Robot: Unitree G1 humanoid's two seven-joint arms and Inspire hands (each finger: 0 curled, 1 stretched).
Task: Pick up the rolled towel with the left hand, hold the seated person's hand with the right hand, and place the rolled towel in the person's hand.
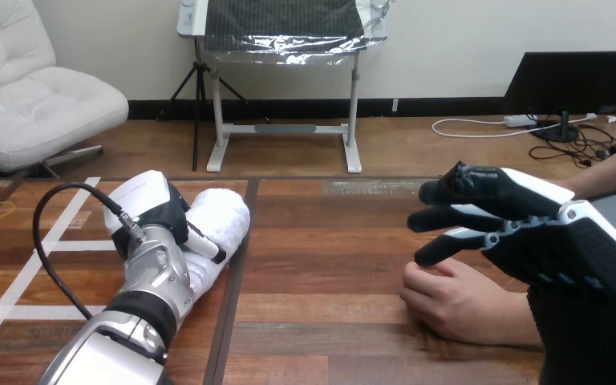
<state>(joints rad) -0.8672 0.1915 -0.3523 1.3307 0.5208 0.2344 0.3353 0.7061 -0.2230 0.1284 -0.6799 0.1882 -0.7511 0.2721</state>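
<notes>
Table far edge ran across just behind the towel. The towel lay on the left half, close to that edge, its right side just beside the dark seam that ran down the tabletop. Left hand sat on the towel from the left. Its thumb was curled over the top of the roll and its white back faced the camera. The other fingers were hidden behind the hand, so grip was seen at the thumb only. The left forearm came up from the bottom edge and covered the towel's near-left part. White tape lines crossed the wood left of the arm, and a small yellow ring lay at the far-left corner, well apart from the towel. Bare wood lay between the seam and the person's hand, a wide open strip with nothing standing in it. The person's hand rested on the table at lower right, loosely curled, with its forearm leading off right under the robot's arm. Right hand hung over it, its fingers straight, spread and pointing left, holding nothing. The lowest fingertip was above the person's knuckles; couldn't tell how far, or whether it touched. The towel and the person's hand were well apart.
</notes>
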